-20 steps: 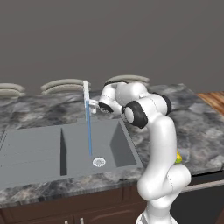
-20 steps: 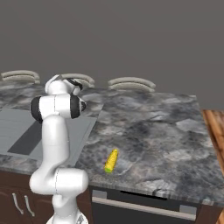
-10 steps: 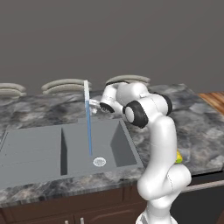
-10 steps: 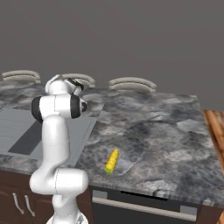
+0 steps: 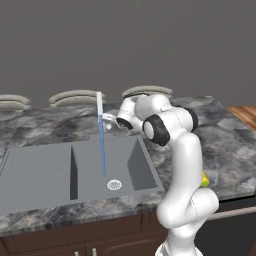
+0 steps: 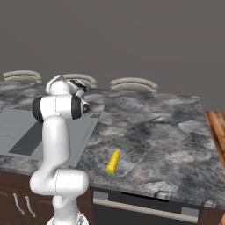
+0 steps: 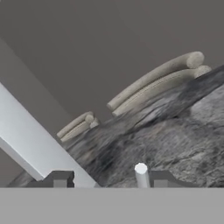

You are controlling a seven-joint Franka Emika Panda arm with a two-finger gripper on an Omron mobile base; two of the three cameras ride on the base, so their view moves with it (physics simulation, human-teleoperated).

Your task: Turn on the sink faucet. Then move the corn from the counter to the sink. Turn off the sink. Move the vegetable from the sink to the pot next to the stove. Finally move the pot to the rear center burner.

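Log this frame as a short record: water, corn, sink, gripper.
water: running, a blue stream falls from the faucet into the right basin
corn: lying on the counter, right of the arm, near the front edge
sink: two basins, drain ring in the right one
gripper: at the faucet base, jaws apart, holding nothing

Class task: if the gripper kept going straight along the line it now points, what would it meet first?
Probably the sink faucet: in the hand view its pale spout crosses just ahead of the gripper, with its thin lever between the fingertips. Depth is unclear; the counter lies beyond.
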